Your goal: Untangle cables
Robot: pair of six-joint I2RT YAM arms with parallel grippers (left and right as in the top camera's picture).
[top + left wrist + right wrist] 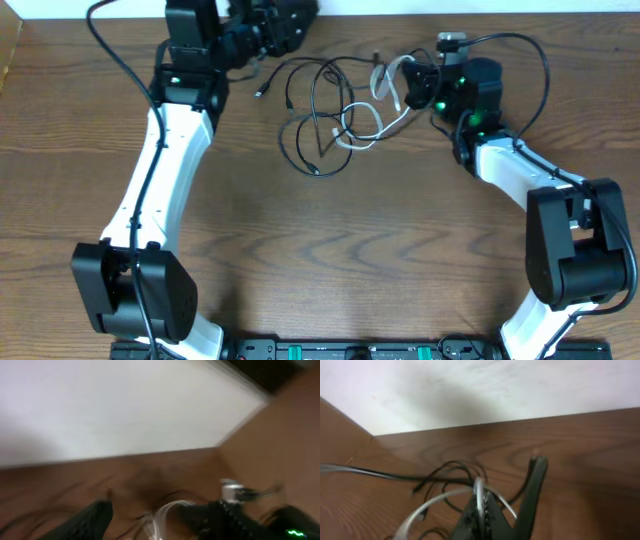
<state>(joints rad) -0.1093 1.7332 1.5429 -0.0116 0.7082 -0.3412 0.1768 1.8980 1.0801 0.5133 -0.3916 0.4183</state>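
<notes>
The cables lie tangled at the back middle of the table: black loops and one white cable. My right gripper is at the tangle's right edge, shut on the white cable, which runs up between the pads of that gripper. Black strands spread out beyond it. My left gripper hovers at the tangle's back left, open. In the blurred left wrist view its gripper holds nothing, and the white cable shows past the gap.
The table's back edge and a pale wall run close behind both grippers. A small black plug end lies left of the tangle. The right arm's body with a green light fills the left wrist view's lower right.
</notes>
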